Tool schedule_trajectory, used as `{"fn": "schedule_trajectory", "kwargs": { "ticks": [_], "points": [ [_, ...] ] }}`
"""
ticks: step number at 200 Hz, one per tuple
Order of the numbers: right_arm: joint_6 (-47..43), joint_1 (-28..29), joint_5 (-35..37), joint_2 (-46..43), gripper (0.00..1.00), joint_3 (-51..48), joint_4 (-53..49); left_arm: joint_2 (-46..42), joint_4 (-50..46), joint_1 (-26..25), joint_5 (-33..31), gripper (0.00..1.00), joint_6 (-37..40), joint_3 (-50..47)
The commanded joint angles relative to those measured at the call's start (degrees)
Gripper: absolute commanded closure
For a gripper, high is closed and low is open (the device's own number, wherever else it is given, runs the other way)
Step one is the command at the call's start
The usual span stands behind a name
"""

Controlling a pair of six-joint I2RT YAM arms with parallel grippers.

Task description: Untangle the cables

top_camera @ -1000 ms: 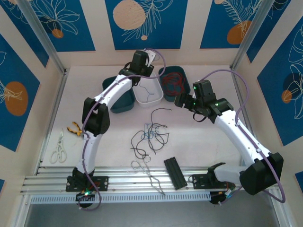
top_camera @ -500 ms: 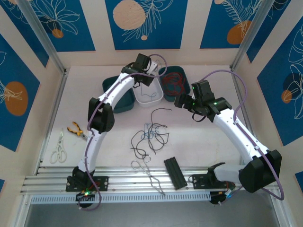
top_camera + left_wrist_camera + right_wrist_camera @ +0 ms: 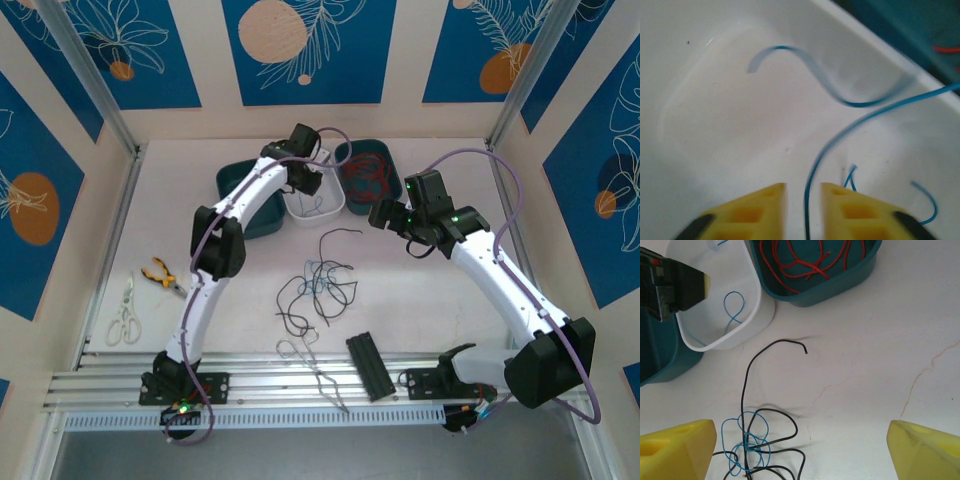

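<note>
Top view: my left gripper hangs over the white tray. My right gripper hovers beside the teal tray holding red cables. The black-and-blue tangle lies mid-table. Left wrist: my fingers stand narrowly parted, with a blue cable passing between them, apparently unclamped. Right wrist: my right jaws are spread wide above the tangle.

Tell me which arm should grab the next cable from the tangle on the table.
Probably the right. The right gripper hovers open close to the tangle of black and blue cables, which is in its wrist view. The left gripper is down in the white tray, jaws slightly parted around a blue cable.
</note>
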Motion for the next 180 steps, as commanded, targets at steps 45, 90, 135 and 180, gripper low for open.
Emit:
{"fn": "schedule_trajectory", "kwargs": {
  "ticks": [45, 90, 135, 180],
  "points": [
    [-0.8, 0.6, -2.1, 3.7, 0.12, 3.1, 0.9, -1.5, -2.6, 0.7, -2.1, 0.45, 0.1, 2.2],
    [-0.9, 1.3, -2.1, 5.8, 0.14, 4.2, 0.5, -5.5, -2.3, 0.7, -0.8, 0.30, -1.7, 2.1],
    [-0.3, 4.6, 0.2, 6.0, 0.22, 4.5, -2.6, -14.8, -0.1, 0.7, -1.0, 0.00, -5.1, -2.8],
    [1.9, 12.0, 1.9, 6.9, 0.34, 5.2, -5.7, -33.0, 12.7, 0.7, -6.4, 0.00, -10.0, -25.9]
  ]
}}
